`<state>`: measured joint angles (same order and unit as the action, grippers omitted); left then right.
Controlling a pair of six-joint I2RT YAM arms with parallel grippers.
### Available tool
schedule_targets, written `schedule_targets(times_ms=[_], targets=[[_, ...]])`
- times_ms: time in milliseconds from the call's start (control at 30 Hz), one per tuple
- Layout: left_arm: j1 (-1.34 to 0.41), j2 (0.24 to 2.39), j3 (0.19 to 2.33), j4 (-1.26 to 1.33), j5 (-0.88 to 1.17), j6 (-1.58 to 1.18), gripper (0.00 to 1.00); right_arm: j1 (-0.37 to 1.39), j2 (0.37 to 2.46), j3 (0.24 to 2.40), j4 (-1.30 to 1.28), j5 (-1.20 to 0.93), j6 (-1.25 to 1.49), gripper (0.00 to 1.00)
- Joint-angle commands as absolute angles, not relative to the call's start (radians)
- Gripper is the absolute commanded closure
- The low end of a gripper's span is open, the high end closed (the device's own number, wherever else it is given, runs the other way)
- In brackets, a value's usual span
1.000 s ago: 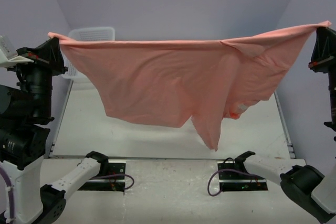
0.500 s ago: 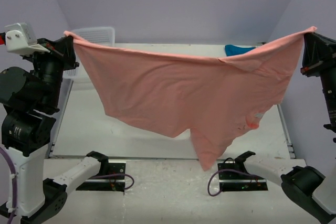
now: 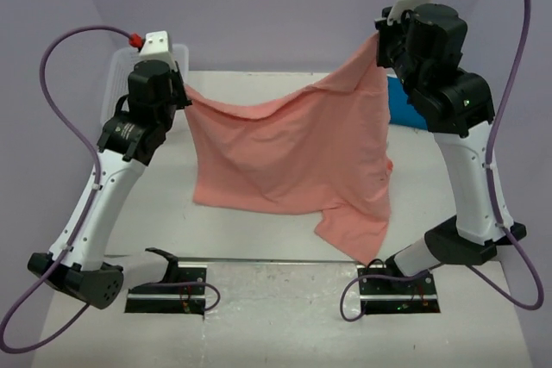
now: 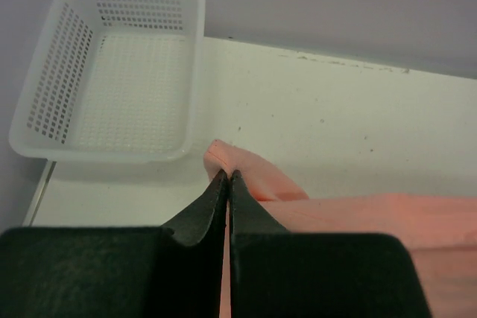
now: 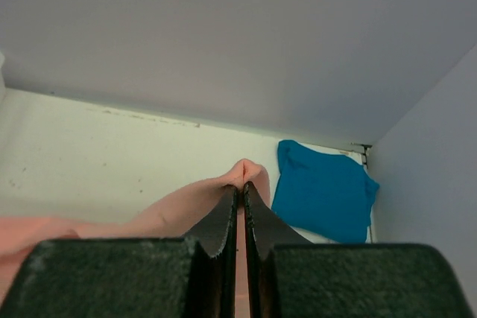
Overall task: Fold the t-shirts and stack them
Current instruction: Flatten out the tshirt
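The salmon-pink t-shirt [image 3: 293,157] hangs spread in the middle of the overhead view. Its upper edge sags between two pinched corners and rises from middle left to upper right, so its long axis runs left to right. Its lowest flap points down towards the lower centre-right. The left gripper [image 4: 227,176] is clenched on the left corner, and the right gripper [image 5: 240,188] is clenched on the higher right corner. The teal-blue t-shirt [image 5: 324,199] lies flat on the table [image 4: 335,124] at the far right, behind the pink cloth. A white mesh basket [image 4: 45,72] sits at the far left corner, its perforated floor showing.
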<state>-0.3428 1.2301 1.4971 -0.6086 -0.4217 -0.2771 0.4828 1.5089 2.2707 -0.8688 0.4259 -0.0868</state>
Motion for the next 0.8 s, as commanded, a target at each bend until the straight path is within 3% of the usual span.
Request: schedule_targets(times_ms=[0, 367, 500, 767], targets=[[-0.342, 1.112, 1.585, -0.548, -0.425, -0.278, 1.00, 0.477, 1.407, 2.390, -0.836, 0.426, -0.117, 1.00], [-0.342, 0.913, 1.632, -0.644, -0.287, -0.299, 1.00, 0.580, 1.125, 2.293, -0.862, 0.413, -0.103, 1.00], [-0.342, 0.884, 1.690, -0.692, -0.235, -0.324, 1.00, 0.666, 1.097, 2.301, -0.890, 0.433, -0.091, 1.00], [-0.341, 0.914, 1.824, -0.739, -0.178, -0.351, 1.00, 0.675, 1.109, 2.388, -0.928, 0.364, -0.061, 1.00]])
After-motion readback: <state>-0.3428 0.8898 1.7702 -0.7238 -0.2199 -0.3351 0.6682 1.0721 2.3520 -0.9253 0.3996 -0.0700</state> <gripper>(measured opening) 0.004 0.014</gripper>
